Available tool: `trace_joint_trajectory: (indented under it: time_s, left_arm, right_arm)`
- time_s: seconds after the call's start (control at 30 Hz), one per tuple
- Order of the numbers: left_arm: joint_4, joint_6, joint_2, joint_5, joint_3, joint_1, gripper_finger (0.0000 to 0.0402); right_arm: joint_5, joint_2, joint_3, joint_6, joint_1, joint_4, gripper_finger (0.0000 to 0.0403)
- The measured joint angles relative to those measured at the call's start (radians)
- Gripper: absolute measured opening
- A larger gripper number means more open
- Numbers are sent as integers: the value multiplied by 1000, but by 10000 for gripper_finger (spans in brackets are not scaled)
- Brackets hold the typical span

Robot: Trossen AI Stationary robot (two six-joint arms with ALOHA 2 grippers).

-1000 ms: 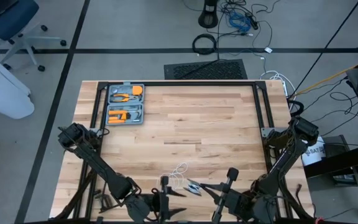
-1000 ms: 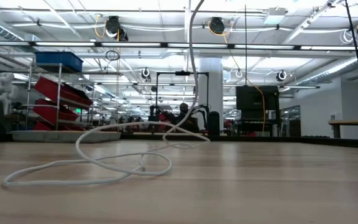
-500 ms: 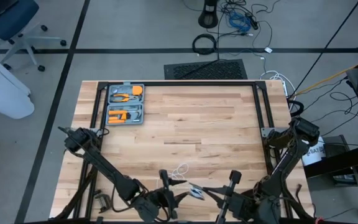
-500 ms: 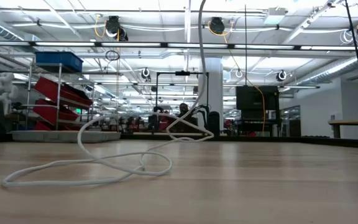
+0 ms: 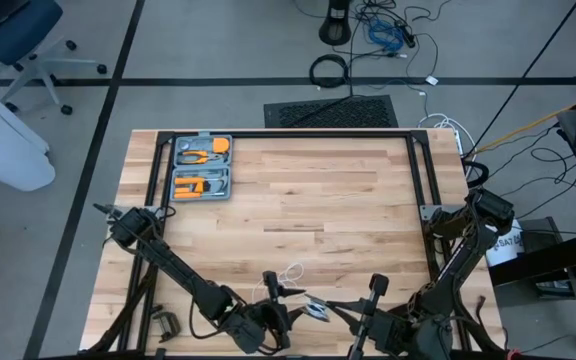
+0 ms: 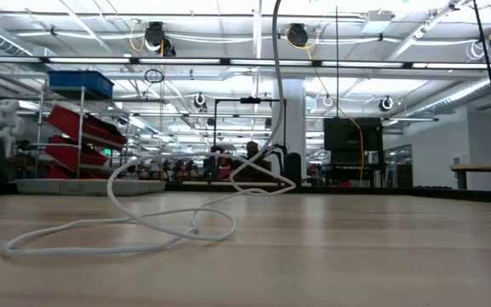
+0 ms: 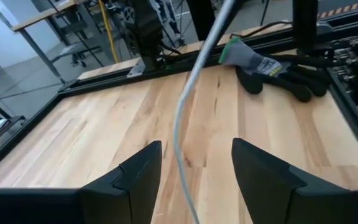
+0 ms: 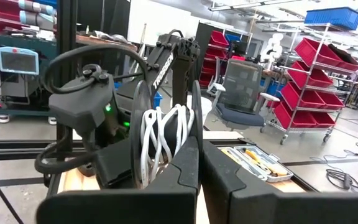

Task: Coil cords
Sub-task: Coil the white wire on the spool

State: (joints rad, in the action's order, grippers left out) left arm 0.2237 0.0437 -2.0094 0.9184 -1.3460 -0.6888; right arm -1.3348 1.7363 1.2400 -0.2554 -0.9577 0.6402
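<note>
The thin white cord (image 5: 288, 272) lies in loose loops (image 6: 143, 230) near the table's front edge. One strand (image 6: 275, 85) rises from the loops to the round reel (image 8: 160, 140), where several turns are wound. My right gripper (image 5: 313, 307) is shut on the reel above the table. My left gripper (image 5: 276, 292) stands open just left of it. In the left wrist view the rising strand (image 7: 194, 81) runs between the two spread fingers of my left gripper (image 7: 194, 168), with room on either side. My right gripper (image 8: 201, 168) pinches the reel between its two fingers by the rim of one disc (image 8: 196, 124). It comes in level, edge-on to the disc. The reel stands upright, clear of the table, and the cord hangs slack from it to the loops.
A grey tool case (image 5: 201, 167) with orange tools lies at the far left of the table. A grey and black glove (image 7: 269, 68) lies by the black frame rail (image 5: 288, 134) that runs around the table. The middle of the table is bare wood.
My left gripper has sunk and gone a little toward the table's far side, nearer the reel, rolling somewhat. It has stayed open. The rising strand has shifted slightly toward the table's right edge, and the loops on the table have kept their place.
</note>
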Motion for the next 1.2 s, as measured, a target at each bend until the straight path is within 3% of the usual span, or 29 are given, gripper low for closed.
trace_joint_trajectory:
  time_s: [0.23,0.57,0.93,1.2]
  left_arm:
    - [-9,-6,0,0,0,-1,145]
    - [-63,-6,0,34,0,-2,14]
    - [-274,92,116,82,0,-57,4]
    - [-587,402,237,123,0,-87,3]
  right_arm:
    - [0,0,0,3,0,-1,0]
    - [0,0,0,0,0,-2,0]
    - [0,0,0,53,0,-60,0]
    - [5,0,0,54,0,-75,0]
